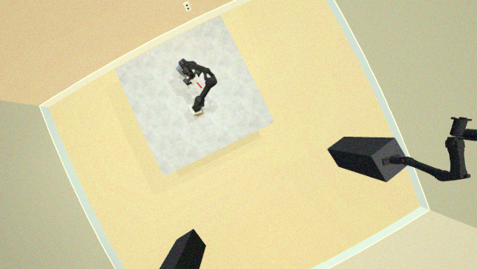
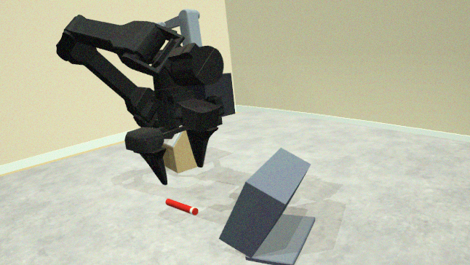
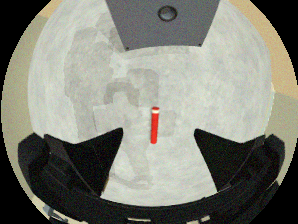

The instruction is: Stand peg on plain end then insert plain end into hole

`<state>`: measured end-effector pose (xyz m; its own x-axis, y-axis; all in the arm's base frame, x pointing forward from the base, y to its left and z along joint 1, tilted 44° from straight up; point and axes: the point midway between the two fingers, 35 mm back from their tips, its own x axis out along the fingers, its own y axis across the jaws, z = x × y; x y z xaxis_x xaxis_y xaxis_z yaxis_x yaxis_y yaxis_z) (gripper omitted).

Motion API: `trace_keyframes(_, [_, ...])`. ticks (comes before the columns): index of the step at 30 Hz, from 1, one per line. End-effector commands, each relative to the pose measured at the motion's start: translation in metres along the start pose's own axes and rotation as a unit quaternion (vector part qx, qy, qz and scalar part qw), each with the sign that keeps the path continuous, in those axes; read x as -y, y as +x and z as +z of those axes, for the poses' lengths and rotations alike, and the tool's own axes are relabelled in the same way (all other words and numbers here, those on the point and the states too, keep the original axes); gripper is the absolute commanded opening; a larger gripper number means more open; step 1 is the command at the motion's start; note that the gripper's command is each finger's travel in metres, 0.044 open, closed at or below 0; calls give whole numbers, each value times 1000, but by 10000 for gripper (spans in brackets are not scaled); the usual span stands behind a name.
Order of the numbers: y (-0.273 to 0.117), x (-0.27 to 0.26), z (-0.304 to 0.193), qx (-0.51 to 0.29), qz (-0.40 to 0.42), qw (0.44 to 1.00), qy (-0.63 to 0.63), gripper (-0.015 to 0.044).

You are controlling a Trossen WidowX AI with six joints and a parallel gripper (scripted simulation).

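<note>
The red peg (image 2: 181, 206) (image 3: 154, 128) (image 1: 198, 85) lies flat on the grey table top, with its white band near the end that points toward the panel. The grey sloped panel (image 2: 262, 207) (image 3: 136, 23) stands just right of the peg; its dark hole (image 3: 166, 12) shows only in the wrist view. In the top view the arm covers most of the panel. My gripper (image 2: 182, 174) (image 3: 159, 132) (image 1: 188, 79) is wide open and empty. It hangs a little above the table, pointing down, with the peg lying below and between the fingers in the wrist view.
The arm's tan base block (image 2: 180, 160) (image 1: 198, 111) stands behind the gripper. A second grey arm (image 2: 189, 22) shows behind mine. On the floor beyond the table stand dark boxes (image 1: 365, 157) (image 1: 184, 253) and another dark arm (image 1: 455, 148).
</note>
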<state>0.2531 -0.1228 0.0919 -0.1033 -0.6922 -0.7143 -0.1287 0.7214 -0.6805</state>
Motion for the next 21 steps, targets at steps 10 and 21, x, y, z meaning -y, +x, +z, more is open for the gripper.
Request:
trace_keyframes(10, [16, -3, 2, -1, 3, 1000, 7, 440])
trace_keyframes(21, [34, -3, 3, -1, 3, 1000, 7, 440])
